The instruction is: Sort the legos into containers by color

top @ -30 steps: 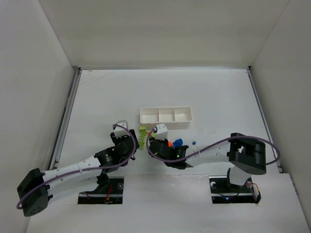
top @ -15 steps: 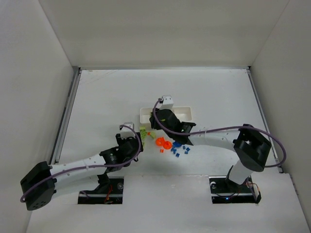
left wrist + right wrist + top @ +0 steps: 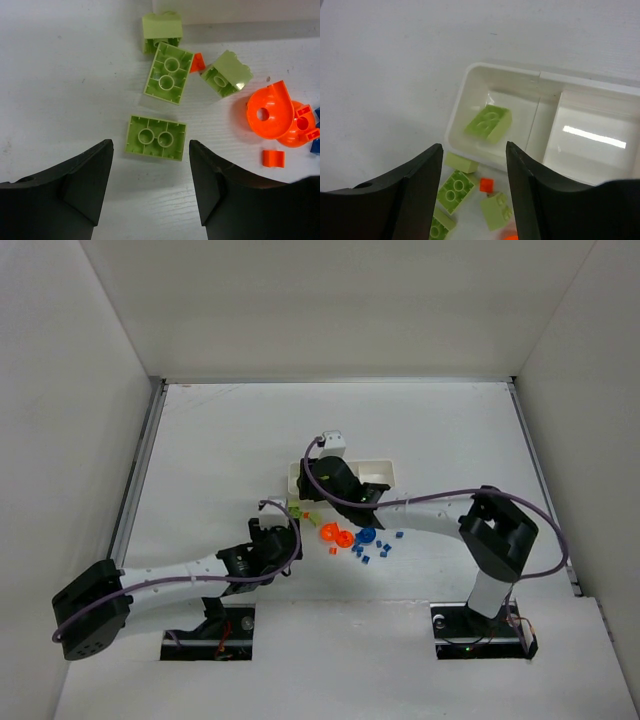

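White laminate table (image 3: 220, 440), faintly scuffed, boxed in by plain white walls (image 3: 330, 300) on three sides. A metal rail (image 3: 135, 480) runs along the left edge. The white tray (image 3: 500, 67) sits mid-table with one lime brick (image 3: 488, 122) lying in its end compartment. The right gripper (image 3: 474, 150) hangs above that compartment, jaws spread, nothing between them. The left gripper (image 3: 150, 150) is low over the loose lime bricks (image 3: 169, 72), jaws spread wide, empty. Orange pieces (image 3: 270, 110) and blue bits (image 3: 375, 548) lie scattered near the tray's near side.
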